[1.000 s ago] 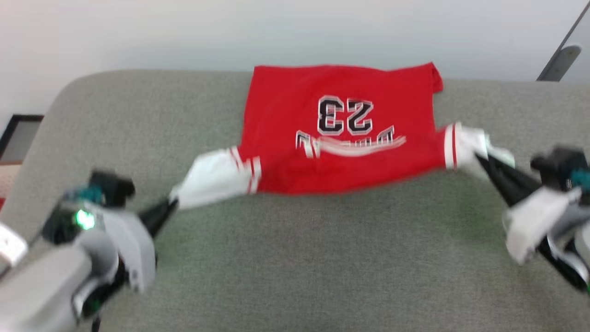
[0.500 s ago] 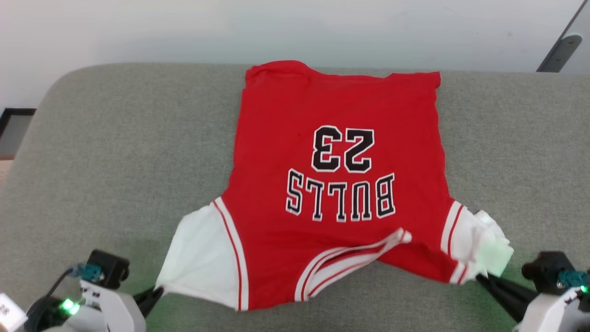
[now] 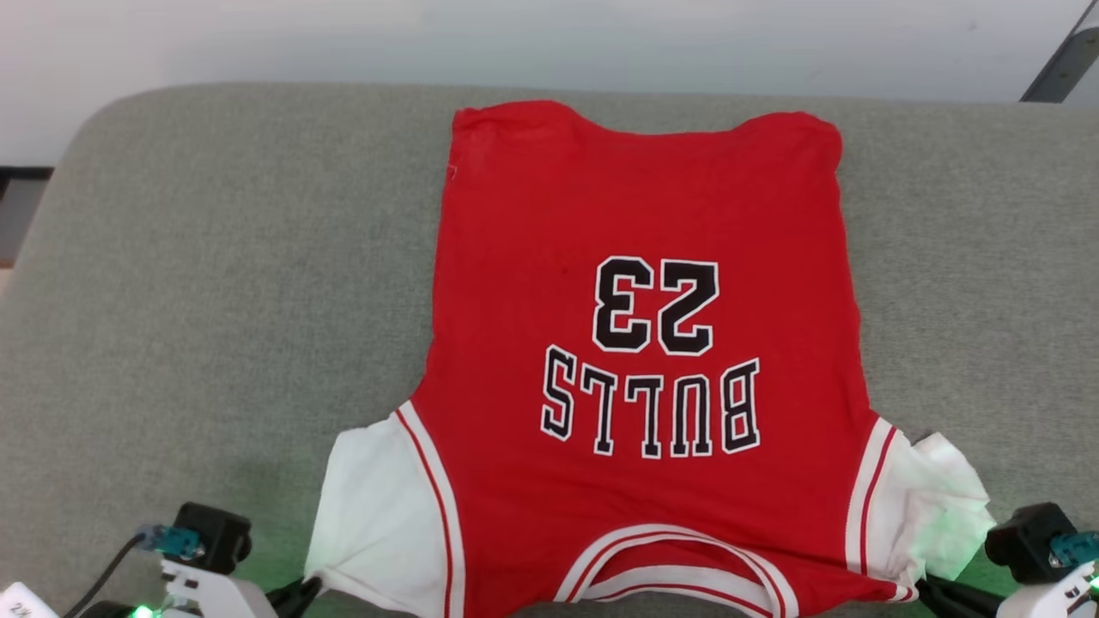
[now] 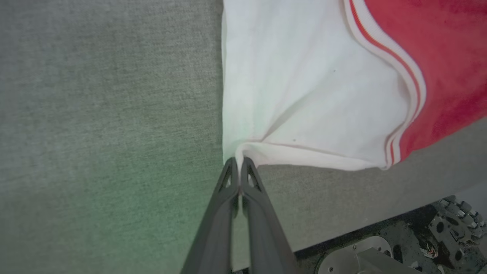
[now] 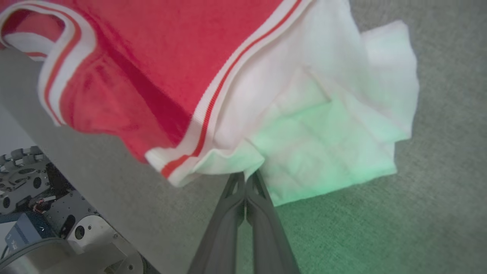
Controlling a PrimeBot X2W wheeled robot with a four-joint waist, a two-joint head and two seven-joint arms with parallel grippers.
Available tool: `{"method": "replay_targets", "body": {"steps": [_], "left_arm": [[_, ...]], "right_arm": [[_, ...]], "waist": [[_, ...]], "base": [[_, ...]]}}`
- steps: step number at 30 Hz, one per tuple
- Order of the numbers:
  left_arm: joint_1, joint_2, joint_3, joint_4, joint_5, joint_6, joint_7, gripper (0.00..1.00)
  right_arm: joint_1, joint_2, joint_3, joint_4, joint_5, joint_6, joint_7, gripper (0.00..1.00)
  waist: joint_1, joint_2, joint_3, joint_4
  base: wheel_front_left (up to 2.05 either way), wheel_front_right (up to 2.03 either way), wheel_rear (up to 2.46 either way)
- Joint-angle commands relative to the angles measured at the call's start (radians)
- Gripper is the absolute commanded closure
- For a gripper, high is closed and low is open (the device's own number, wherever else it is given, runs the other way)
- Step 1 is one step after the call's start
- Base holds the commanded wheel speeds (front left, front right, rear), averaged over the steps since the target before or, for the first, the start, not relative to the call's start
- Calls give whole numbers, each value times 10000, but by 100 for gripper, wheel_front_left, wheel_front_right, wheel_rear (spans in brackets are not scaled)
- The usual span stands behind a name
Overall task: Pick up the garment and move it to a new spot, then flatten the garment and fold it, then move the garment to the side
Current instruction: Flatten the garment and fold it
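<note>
1. A red jersey T-shirt, the garment, lies spread chest-up on a grey table. Its hem is at the far side and its collar is nearest the robot.
2. A second ago the garment was pulled taut between the two arms, doubled over so that its lettering was half hidden. Now the whole front shows. The camera has also tipped down, so part of that shift is the view's own.
3. This suggests the move to a new spot is done and the flattening is nearly done, with the folding still to come.
4. The left jaws are pressed together on a pinch of the left white sleeve at its corner. Creases fan out from the pinch.
5. The right jaws are closed on the edge of the right white sleeve, which is rumpled and folded on itself.
6. The cloth is a soft, matte knit with ribbed red-and-white striped trim. Black block letters with white outlines read upside down from the robot's side.
7. The table top is coarse, felt-like fabric with rounded corners.
8. The collar edge may be lifted slightly at the table's near edge, but this is hard to tell.
</note>
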Motion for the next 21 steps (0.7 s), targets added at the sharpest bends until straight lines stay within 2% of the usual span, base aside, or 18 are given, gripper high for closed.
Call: {"method": "replay_targets", "body": {"steps": [1, 2, 10, 14, 17, 21], "left_arm": [[-34, -90, 20, -24, 30, -18, -62, 100], [-94, -137, 36, -44, 100, -49, -125, 100], [-339, -508, 71, -177, 354, -75, -341, 100], [-484, -676, 98, -225, 456, -13, -411, 100], [-668, -872, 98, -225, 572, -81, -424, 100], [-1005, -1170, 68, -168, 767, -200, -361, 100]], "right_arm": [[63, 98, -143, -75, -94, -19, 108, 31], [37, 179, -245, -173, -10, -19, 198, 0], [-365, 242, -1606, -1568, 158, -17, 865, 0], [-1007, 501, -2785, -2075, -413, -17, 940, 0], [-1978, 1029, -3393, -1818, -1053, -17, 943, 0], [-3791, 1852, -3530, -701, -1710, -17, 968, 0]], "waist": [[0, 0, 152, 109], [0, 0, 196, 137], [0, 0, 504, 411], [0, 0, 725, 574], [0, 0, 937, 714], [0, 0, 1261, 973]], "base": [[0, 0, 0], [0, 0, 0], [0, 0, 0], [0, 0, 0], [0, 0, 0], [0, 0, 0]]}}
